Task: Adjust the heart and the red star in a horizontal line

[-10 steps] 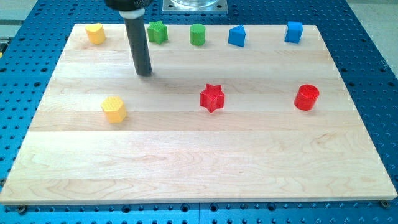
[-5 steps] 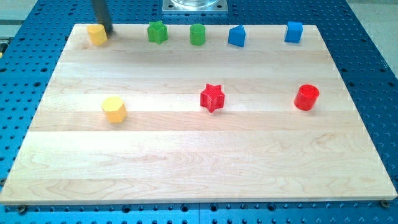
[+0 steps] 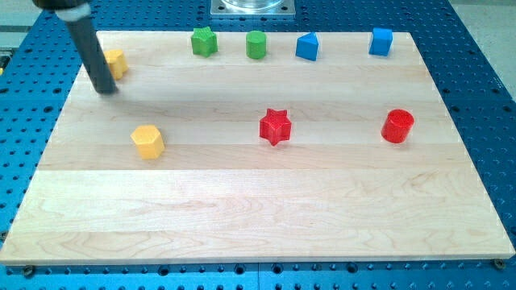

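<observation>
The yellow heart [image 3: 117,62] lies near the board's top left corner, partly hidden by my rod. My tip [image 3: 105,89] rests on the board just below and to the left of the heart, close to it. The red star [image 3: 275,126] lies near the middle of the board, well to the right of the heart and lower in the view.
A yellow hexagon [image 3: 147,141] lies at the left, below my tip. A red cylinder [image 3: 397,126] is at the right. Along the top edge are a green star [image 3: 204,40], a green cylinder [image 3: 256,44] and two blue blocks [image 3: 306,47] [image 3: 381,40].
My rod swung from mid-board up to the heart, then down and left. The heart has shifted a little down and left from the top edge. The other blocks have not moved.
</observation>
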You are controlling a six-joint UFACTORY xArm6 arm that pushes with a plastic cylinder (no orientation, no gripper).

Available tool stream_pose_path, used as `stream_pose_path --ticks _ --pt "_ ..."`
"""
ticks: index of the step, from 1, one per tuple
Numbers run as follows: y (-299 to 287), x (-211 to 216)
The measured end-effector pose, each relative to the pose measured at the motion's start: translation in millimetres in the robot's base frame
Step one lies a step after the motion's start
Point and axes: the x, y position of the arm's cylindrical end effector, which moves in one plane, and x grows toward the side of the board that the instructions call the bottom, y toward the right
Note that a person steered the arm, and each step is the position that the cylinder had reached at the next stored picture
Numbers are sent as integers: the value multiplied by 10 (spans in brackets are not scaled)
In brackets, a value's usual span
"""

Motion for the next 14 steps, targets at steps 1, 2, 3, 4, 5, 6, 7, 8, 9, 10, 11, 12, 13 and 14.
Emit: stream_pose_path --ticks 1,2,3,4,5,6,7,8,9,10,11,12,13,14 --pt "-334 13" --pt "-646 -476" --pt "-300 -785" --pt "281 -851" --pt "153 -1199" --pt "456 -1203" --pt "604 -310" --pt "793 1" --pt "604 -336" --pt "1009 -541" --pt "1187 -844" --pt "1419 -785" --pt "1537 -181" --pt "1624 350"
